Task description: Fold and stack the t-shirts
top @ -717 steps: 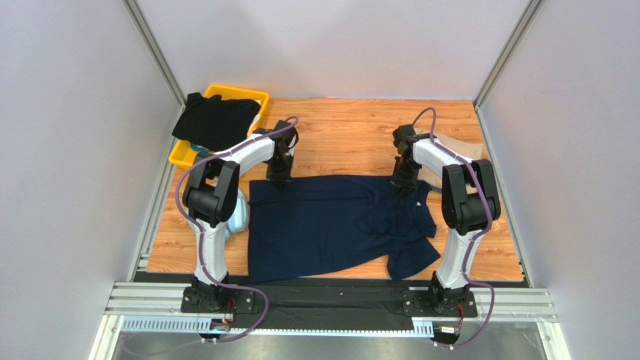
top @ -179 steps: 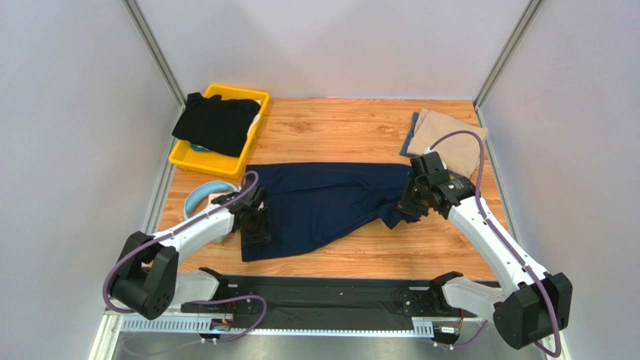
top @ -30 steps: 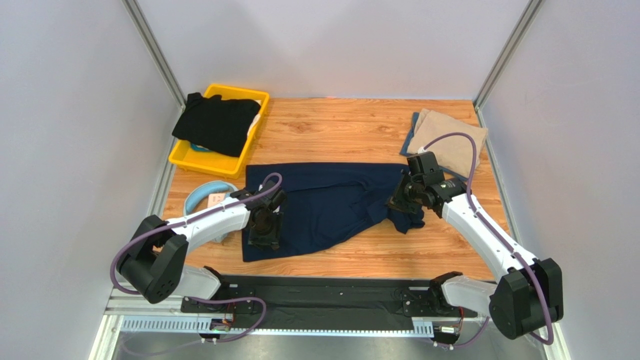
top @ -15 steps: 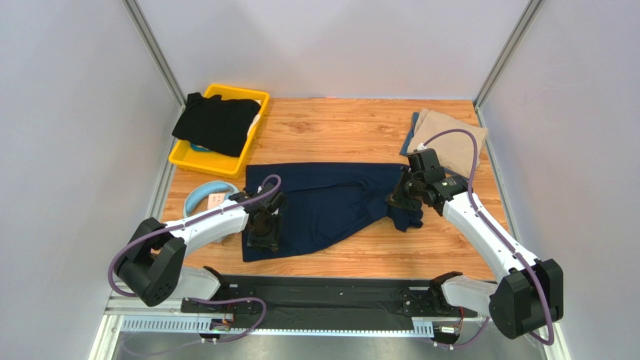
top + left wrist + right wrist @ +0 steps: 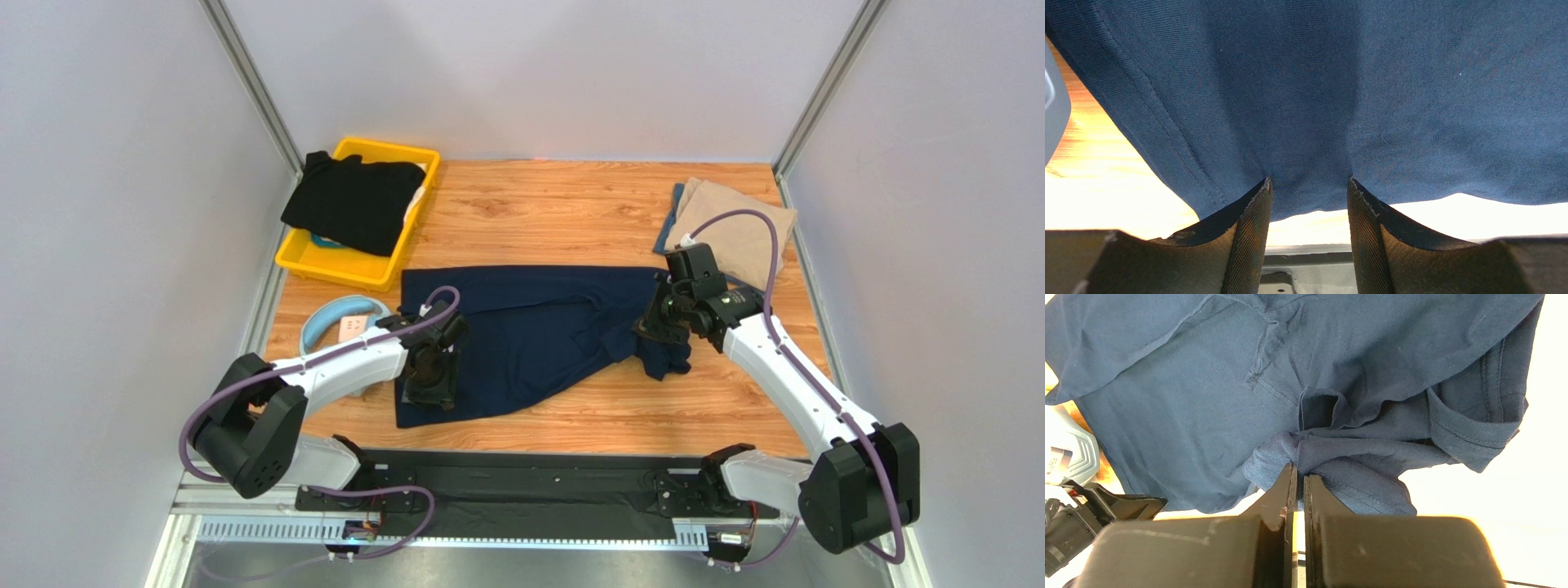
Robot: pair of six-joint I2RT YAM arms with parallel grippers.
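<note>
Found the navy shirt [image 5: 540,331] stretched 9-to-3 across the counter [image 5: 552,208]. Pinched its 3 o'clock end in the right hand [image 5: 653,328], clamped tight. Straddled the 8 o'clock hem with the left hand [image 5: 432,390], spread wide, empty.

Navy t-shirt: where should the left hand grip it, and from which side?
Probably its near-left hem, coming in low from the table's near edge. The navy t-shirt lies flat, so only an edge offers a pinch, and the open left hand sits right at that hem.

The overhead camera looks down from behind; both wrist cameras sit close over, seemingly, the same navy t-shirt [image 5: 540,337].
</note>
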